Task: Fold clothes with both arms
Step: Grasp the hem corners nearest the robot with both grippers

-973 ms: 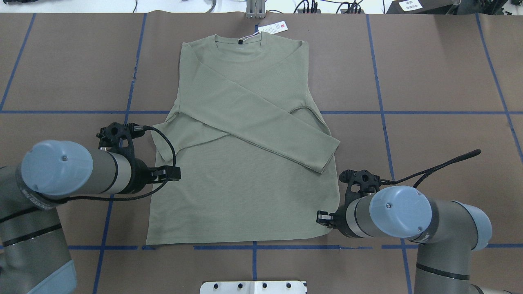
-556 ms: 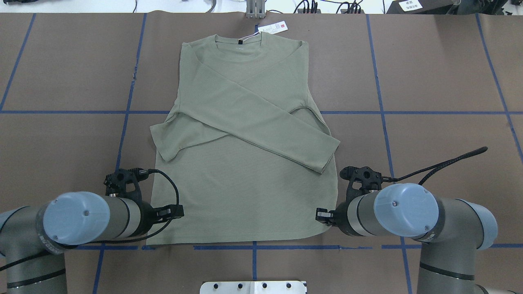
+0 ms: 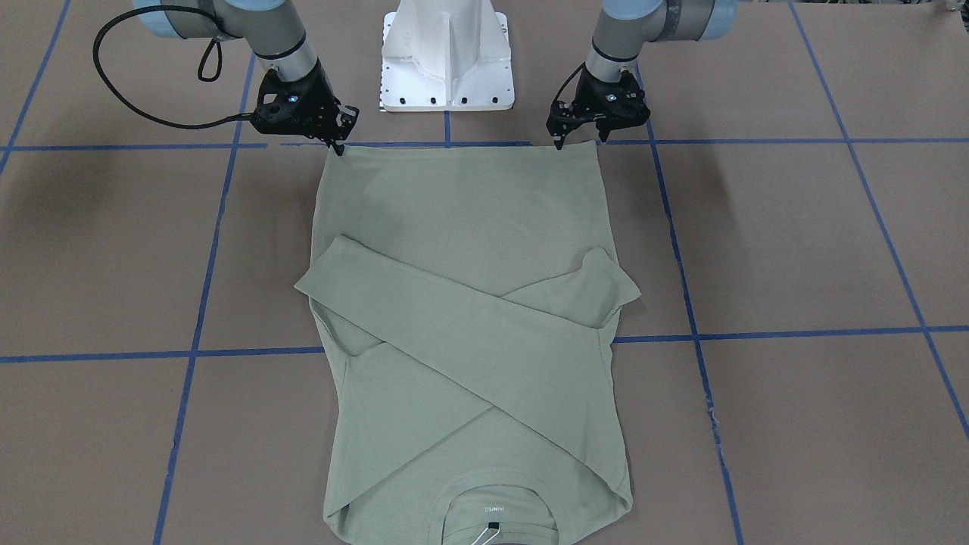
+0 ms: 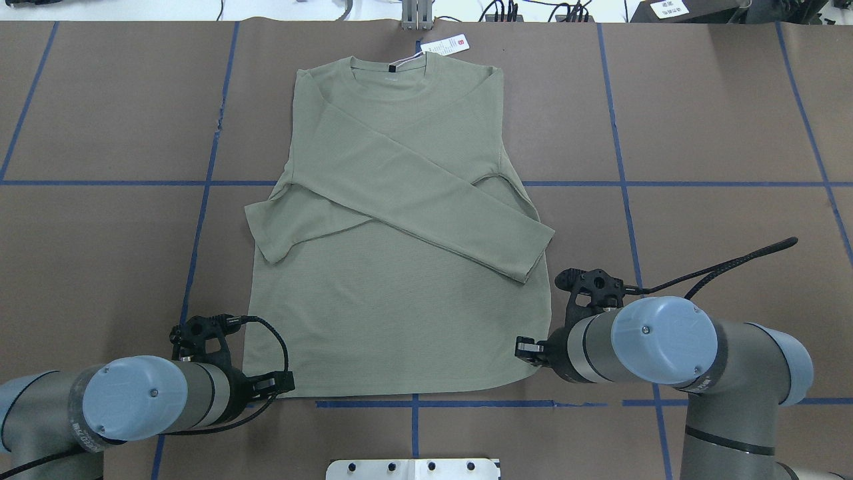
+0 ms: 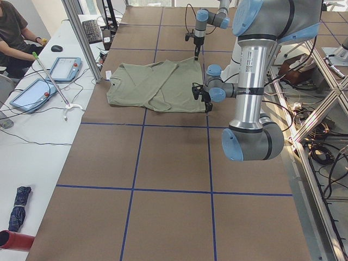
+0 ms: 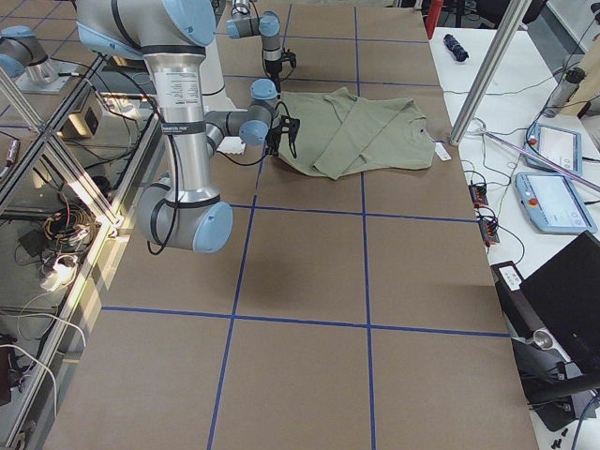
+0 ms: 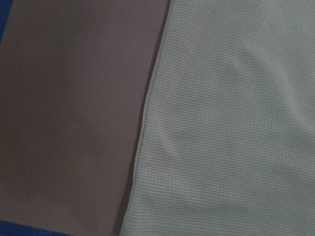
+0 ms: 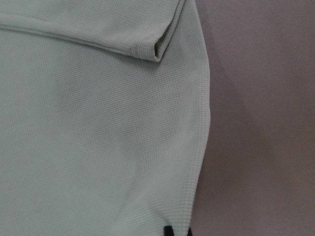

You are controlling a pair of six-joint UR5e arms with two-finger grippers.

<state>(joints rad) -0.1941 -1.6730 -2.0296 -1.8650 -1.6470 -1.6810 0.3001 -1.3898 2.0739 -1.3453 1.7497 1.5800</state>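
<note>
Left end effector [image 3: 579, 141], right end effector [image 3: 338, 143] at shirt [image 3: 469, 219] hem corners

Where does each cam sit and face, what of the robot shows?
Front-facing: across the table, facing the robot; shirt, pedestal, left gripper, right gripper.
Overhead: behind the robot, looking forward-down; left arm, right arm.
Exterior left: table end; left arm near.
Exterior right: opposite end; right arm near.
Left wrist: down on shirt edge; no fingers.
Right wrist: down on shirt edge; fingertips at bottom.
Shared: overhead and front-facing both show crossed sleeves.
</note>
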